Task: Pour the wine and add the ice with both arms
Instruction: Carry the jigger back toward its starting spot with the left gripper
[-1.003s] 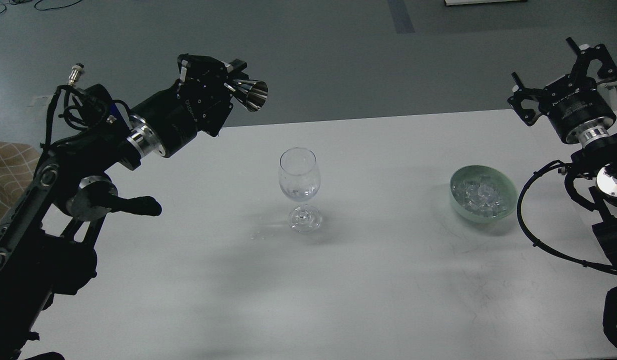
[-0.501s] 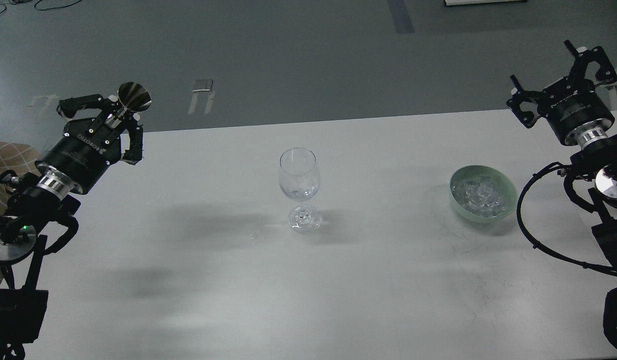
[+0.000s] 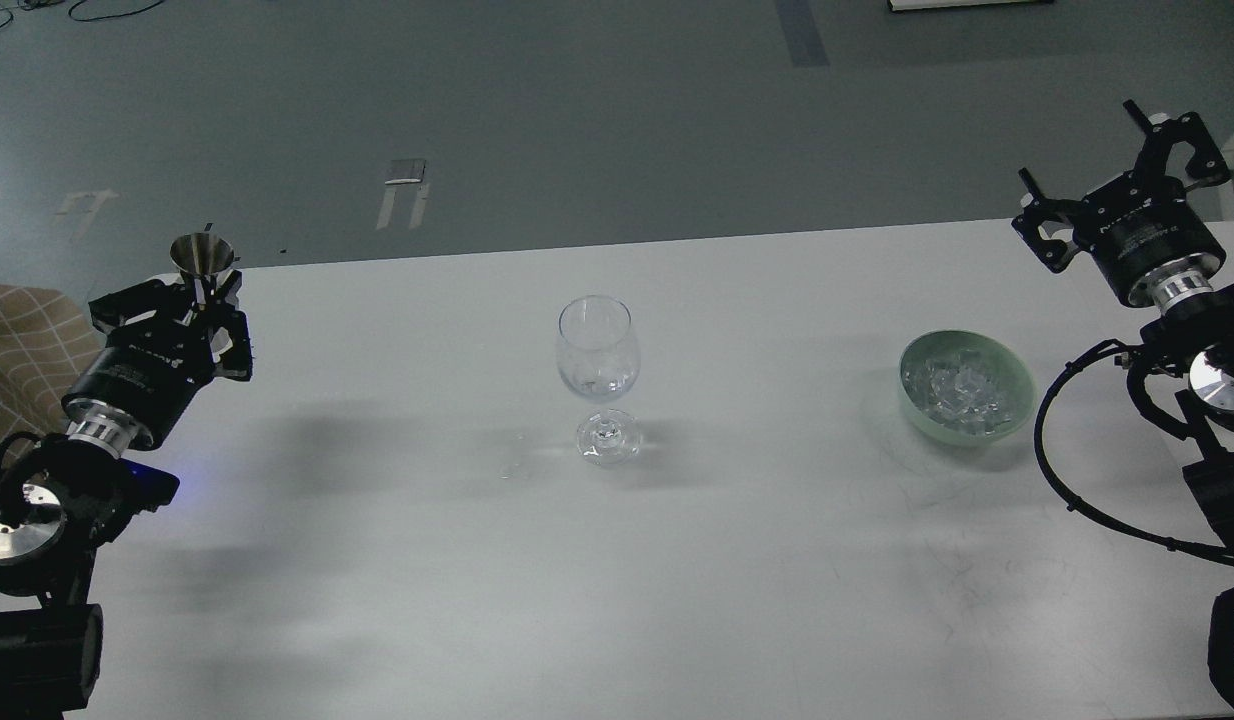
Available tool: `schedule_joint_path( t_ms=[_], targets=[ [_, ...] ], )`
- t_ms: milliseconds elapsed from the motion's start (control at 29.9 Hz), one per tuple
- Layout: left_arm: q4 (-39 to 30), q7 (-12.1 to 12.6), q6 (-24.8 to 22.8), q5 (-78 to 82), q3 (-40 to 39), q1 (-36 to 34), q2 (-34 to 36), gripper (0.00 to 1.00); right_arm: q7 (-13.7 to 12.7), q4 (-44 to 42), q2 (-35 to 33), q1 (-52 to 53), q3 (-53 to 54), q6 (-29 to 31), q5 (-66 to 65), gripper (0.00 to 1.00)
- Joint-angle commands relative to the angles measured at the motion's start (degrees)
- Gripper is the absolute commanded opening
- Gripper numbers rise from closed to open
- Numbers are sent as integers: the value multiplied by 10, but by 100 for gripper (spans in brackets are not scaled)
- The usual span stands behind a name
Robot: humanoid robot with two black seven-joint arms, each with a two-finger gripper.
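The ice [image 3: 962, 388] sits in the green bowl [image 3: 1017, 372] on the desk [image 3: 677, 560], just below and inboard of the right gripper [image 3: 1117, 190], whose fingers are spread wide with nothing in them. Left gripper [image 3: 182, 305] is clamped on a little metal jigger [image 3: 201, 258]; since the last frame it's dropped lower and turned the cup upright. Wine glass [image 3: 598, 360] stands well off to its right.

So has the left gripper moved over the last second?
Yes. The left gripper, shut on the metal jigger, has swung left and down, away from the wine glass, toward the table's left edge.
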Motion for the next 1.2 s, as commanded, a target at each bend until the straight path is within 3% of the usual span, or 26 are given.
schedule_joint_path(
  t_ms=[0,100,301,1170],
  targets=[
    [38,-8,1,0,4,-5,-20,8,0,2,0,-7,0,0,-4,100],
    [79,-22,1,2,10,-16,-21,8,0,1,0,-7,0,0,-4,100],
    [205,-25,-8,1,10,-79,-18,8,0,2,-1,-7,0,0,-4,100],
    [231,-22,1,2,12,-88,-18,18,-1,4,-16,-16,0,0,-4,100]
  ],
)
